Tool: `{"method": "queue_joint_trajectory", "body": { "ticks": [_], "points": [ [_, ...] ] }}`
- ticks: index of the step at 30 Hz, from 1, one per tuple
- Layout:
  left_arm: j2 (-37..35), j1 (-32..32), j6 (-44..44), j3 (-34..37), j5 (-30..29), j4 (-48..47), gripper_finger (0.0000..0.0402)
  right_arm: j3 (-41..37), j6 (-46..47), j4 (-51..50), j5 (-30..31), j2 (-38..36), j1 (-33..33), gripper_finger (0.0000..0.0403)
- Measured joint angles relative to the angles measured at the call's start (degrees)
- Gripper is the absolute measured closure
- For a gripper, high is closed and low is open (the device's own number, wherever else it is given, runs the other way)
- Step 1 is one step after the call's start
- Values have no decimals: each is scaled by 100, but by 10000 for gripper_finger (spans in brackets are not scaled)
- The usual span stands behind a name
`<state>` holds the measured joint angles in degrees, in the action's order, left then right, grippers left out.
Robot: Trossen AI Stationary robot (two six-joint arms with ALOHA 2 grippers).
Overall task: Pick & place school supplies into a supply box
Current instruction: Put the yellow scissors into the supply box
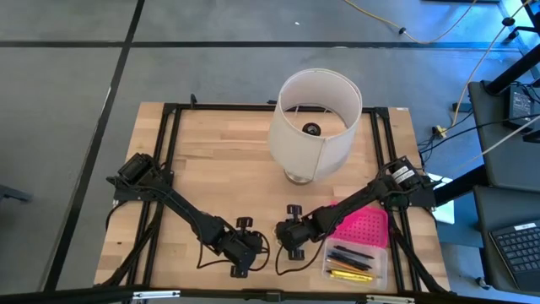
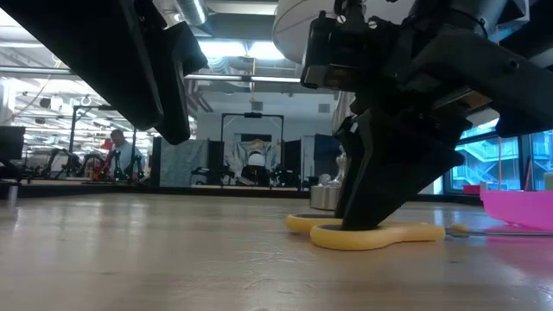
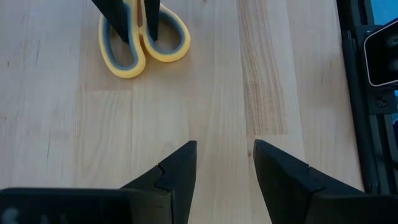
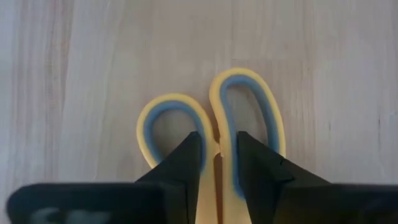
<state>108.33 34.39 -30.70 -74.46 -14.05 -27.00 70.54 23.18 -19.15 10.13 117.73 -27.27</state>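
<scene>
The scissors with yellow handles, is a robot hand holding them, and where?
The right hand pinches the small yellow-handled scissors where the two loops meet; they lie on the wooden table.

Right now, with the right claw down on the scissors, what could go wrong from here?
1. The right claw pinches the scissors only at the narrow neck between the handle loops; they may pivot or slip on lifting.
2. The fingers reach the table, so they may scrape the wood.
3. The supply box already holds pens and lies close by; a swinging blade could catch its rim.
</scene>
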Motion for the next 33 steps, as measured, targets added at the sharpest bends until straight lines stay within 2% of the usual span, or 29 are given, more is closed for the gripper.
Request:
{"method": "queue_joint_trajectory", "body": {
  "ticks": [16,23,26,28,33],
  "points": [
    [0,23,-4,0,60,-24,249,1340,-1031,-525,-61,81,-2,308],
    [0,168,-306,0,307,-24,249,1861,-1041,-1372,-65,75,-6,308],
    [-2,210,-344,0,308,-25,249,2118,-996,-1759,-343,68,-27,308],
    [-1,209,-485,0,308,-26,249,2281,-820,-2088,-552,57,-69,308],
    [-2,208,-474,0,323,-24,249,2704,-175,-2862,-586,51,-353,308]
  ]
}}
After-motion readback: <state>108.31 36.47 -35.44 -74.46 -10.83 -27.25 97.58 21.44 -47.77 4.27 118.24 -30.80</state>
